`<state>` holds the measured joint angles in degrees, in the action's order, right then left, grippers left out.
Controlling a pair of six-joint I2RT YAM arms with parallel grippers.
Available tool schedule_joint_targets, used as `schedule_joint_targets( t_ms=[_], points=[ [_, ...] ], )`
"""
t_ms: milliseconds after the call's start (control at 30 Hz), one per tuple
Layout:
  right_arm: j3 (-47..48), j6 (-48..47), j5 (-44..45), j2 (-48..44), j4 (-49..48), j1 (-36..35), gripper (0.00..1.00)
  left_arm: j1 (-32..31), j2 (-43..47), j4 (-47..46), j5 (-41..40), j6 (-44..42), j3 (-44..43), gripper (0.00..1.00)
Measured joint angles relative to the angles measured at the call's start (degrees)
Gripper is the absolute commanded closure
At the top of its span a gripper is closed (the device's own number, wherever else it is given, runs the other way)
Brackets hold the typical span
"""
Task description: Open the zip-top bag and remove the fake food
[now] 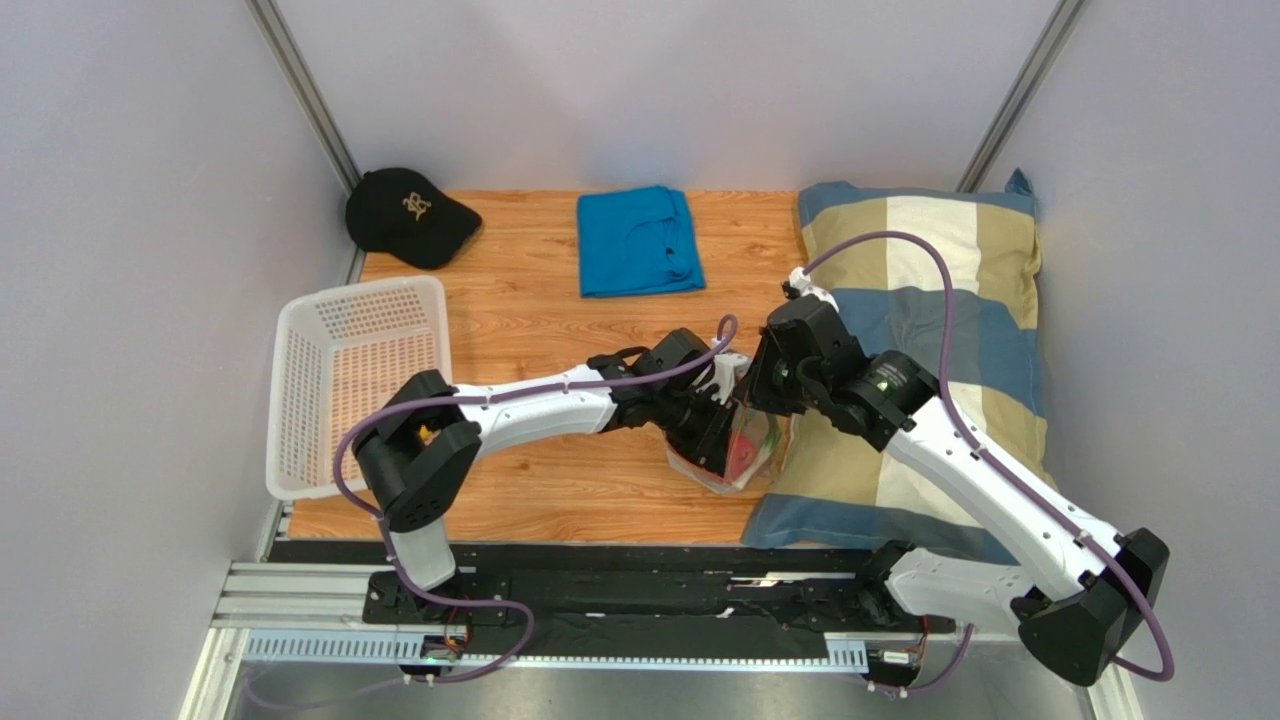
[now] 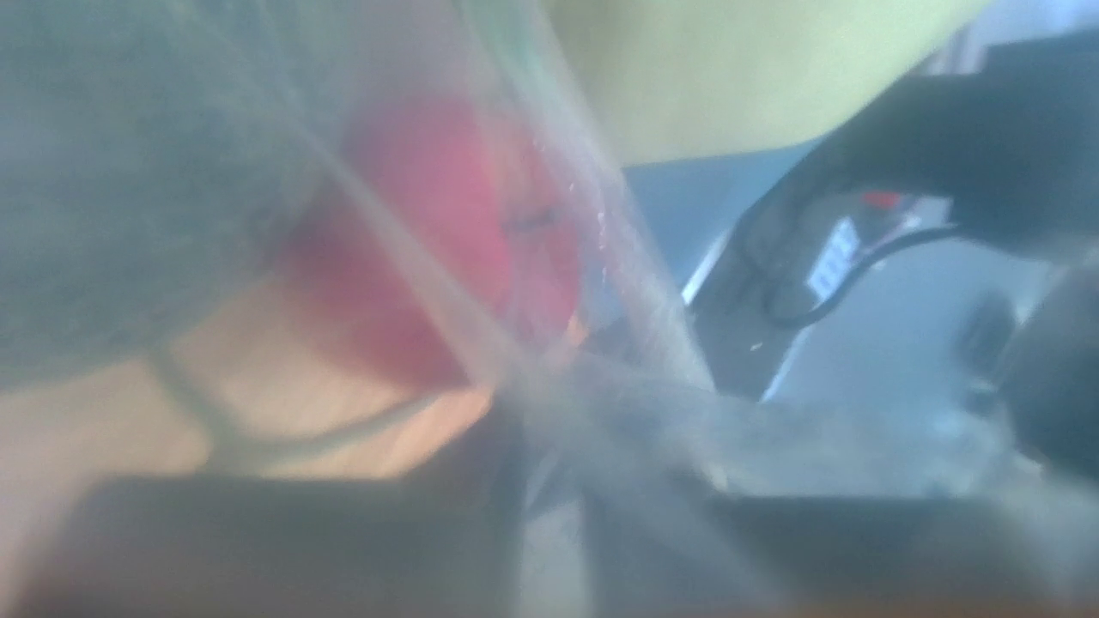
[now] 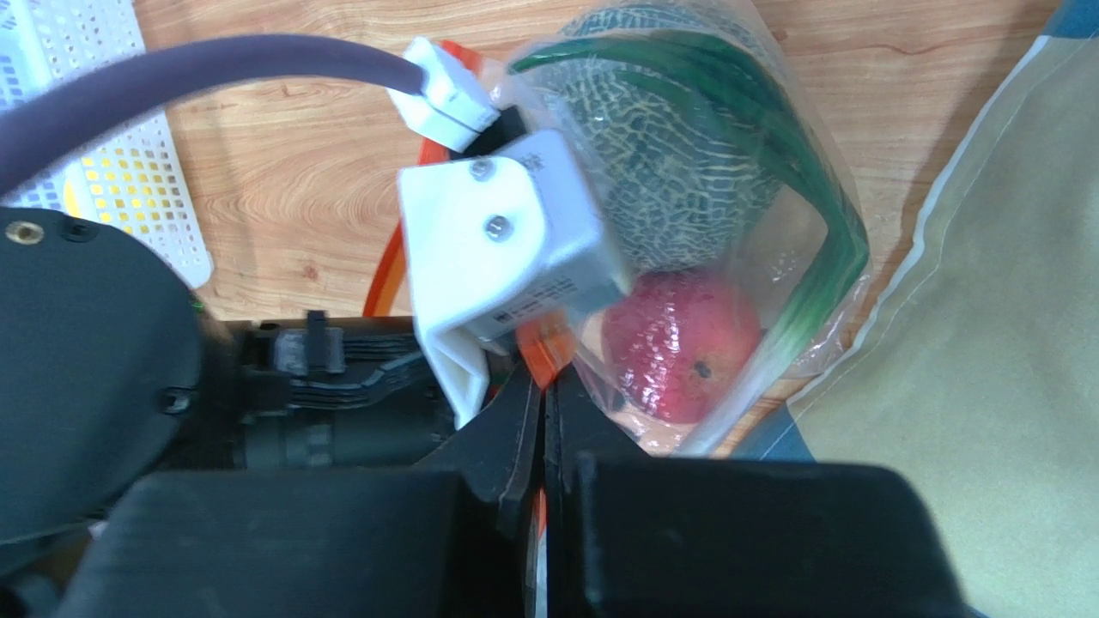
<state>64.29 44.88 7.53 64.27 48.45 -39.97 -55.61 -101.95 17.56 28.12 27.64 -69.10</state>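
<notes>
The zip-top bag lies at the table's front middle, against the pillow's edge. Both grippers meet at it. My right gripper is shut on the bag's orange-red zip strip. In the right wrist view the bag holds the grey-green netted melon and the red fruit. The yellow fruit is hidden. My left gripper presses into the bag from the left; its view is blurred by plastic, with the red fruit close. Its fingers are slightly open against gathered plastic.
A white basket stands at the left. A black cap and a folded blue cloth lie at the back. A striped pillow fills the right side, touching the bag.
</notes>
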Motion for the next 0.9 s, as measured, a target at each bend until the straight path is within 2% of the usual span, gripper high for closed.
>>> schedule_joint_targets(
  t_ms=[67,200,233,267,333,367,467,533,567,633,667,733,833,867,900],
  points=[
    [-1.8,-0.8,-0.4,-2.0,-1.0,0.0,1.00,-0.3,1.3,3.5,-2.4,-0.7,-0.6,0.59],
    [-5.1,-1.5,-1.3,-5.7,-3.9,0.0,1.00,-0.5,4.1,11.0,-6.8,-1.5,-4.2,0.57],
    [-6.0,-1.6,-1.7,-6.5,-5.0,0.0,1.00,-0.5,5.0,12.1,-7.9,-1.6,-4.9,0.61],
    [-6.9,-1.7,-2.2,-7.1,-5.8,0.0,1.00,-0.5,6.1,13.0,-9.0,-1.7,-5.4,0.70],
    [-8.5,-1.8,-2.6,-7.8,-7.1,0.0,1.00,-0.5,8.5,14.1,-10.8,-1.9,-5.6,0.76],
    [-9.1,-1.8,-2.7,-8.1,-7.6,0.0,1.00,-0.5,9.2,14.4,-11.5,-2.1,-5.6,0.83],
    [-10.1,-1.6,-2.7,-8.6,-8.9,0.0,1.00,-0.5,10.0,12.7,-12.6,-1.6,-4.9,0.85],
    [-10.0,-1.0,-2.5,-8.7,-9.6,0.0,1.00,-0.5,10.0,10.5,-13.2,-1.0,-3.3,0.80],
    [-10.0,-0.4,-2.4,-8.7,-9.8,0.0,1.00,-0.5,10.0,8.8,-13.8,-0.4,-1.9,0.73],
    [-10.0,1.1,-1.9,-8.7,-9.9,0.0,1.00,-0.5,10.4,5.7,-14.9,0.7,0.9,0.69],
    [-10.0,1.9,-1.7,-8.7,-9.9,0.0,1.00,-0.5,10.8,4.0,-15.3,1.2,2.5,0.59],
    [-10.0,3.8,-1.3,-8.7,-10.1,0.0,1.00,-0.5,11.5,0.9,-16.8,2.3,5.6,0.55],
    [-10.0,5.9,-1.0,-8.6,-10.4,0.0,1.00,-0.5,11.3,-1.6,-17.5,3.2,6.9,0.43],
    [-10.0,6.5,-1.0,-8.6,-10.6,0.0,1.00,-0.5,11.1,-2.6,-17.5,3.4,6.9,0.31],
    [-10.0,7.0,-1.0,-8.5,-10.6,0.0,1.00,-0.6,10.7,-3.8,-17.3,3.7,6.9,0.24]
  ],
)
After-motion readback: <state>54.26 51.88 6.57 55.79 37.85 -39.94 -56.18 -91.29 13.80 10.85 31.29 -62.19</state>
